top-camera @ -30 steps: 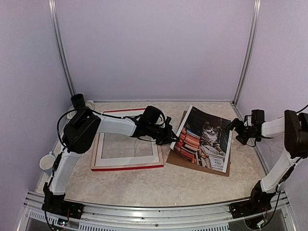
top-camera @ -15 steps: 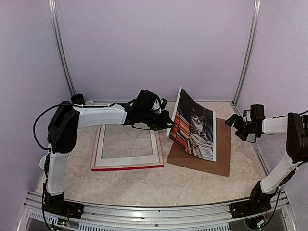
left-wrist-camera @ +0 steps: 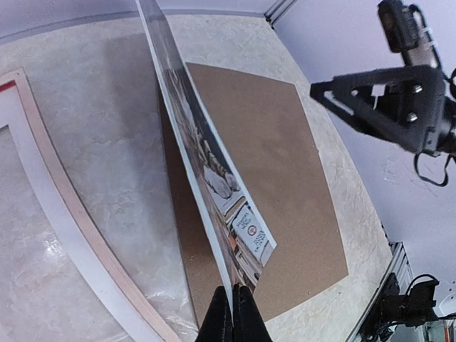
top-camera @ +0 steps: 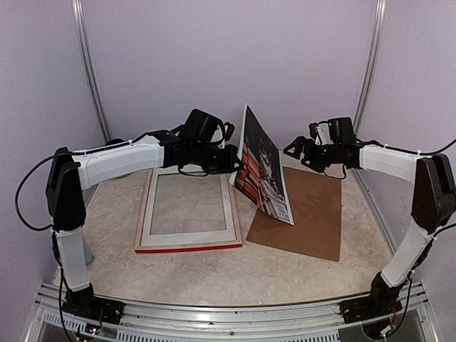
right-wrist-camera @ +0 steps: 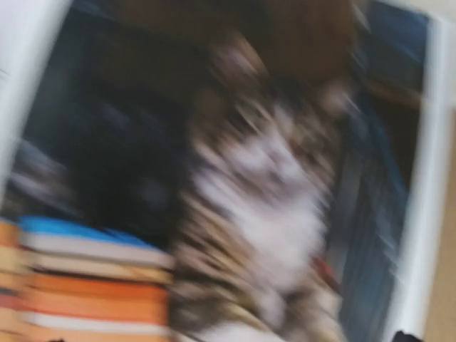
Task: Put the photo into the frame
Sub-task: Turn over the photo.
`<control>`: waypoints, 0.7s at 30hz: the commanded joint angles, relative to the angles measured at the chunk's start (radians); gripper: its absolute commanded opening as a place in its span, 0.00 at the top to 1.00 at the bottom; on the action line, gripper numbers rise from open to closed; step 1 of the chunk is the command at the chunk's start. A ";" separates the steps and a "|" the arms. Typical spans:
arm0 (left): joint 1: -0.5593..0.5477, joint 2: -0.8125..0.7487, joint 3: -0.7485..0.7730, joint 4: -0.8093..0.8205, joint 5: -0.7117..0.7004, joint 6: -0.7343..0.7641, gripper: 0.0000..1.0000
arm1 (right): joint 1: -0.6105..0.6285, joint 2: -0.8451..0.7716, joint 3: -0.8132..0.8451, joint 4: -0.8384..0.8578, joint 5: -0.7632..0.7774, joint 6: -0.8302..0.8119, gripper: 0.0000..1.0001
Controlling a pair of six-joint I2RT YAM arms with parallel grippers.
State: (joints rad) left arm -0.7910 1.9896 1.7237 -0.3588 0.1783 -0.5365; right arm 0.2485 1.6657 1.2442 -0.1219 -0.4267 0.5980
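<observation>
Left pincer (left-wrist-camera: 231, 317) pinches the photo (top-camera: 262, 167) steeply tilted just right of the frame (top-camera: 187, 247), the right pincer (top-camera: 296, 148) spread wide beside it; transfer step, we judge, next lowering it flat into the frame.

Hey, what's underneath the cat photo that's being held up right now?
The brown backing board lies flat on the table under the photo, which the left gripper holds tilted. From above, the photo hides the board's far left corner; whether they touch is unclear.
</observation>
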 commanded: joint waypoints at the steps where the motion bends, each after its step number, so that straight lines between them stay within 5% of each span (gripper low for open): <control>1: 0.050 -0.151 -0.029 -0.038 -0.058 0.051 1.00 | 0.034 0.079 0.022 -0.057 0.005 -0.001 0.01; 21: 0.211 -0.556 -0.172 -0.238 -0.077 0.117 0.96 | 0.198 0.298 0.220 -0.123 -0.016 -0.039 0.01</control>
State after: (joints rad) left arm -0.6041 1.4876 1.5822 -0.5476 0.1131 -0.4446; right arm 0.3958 1.9121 1.4021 -0.2008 -0.4316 0.5842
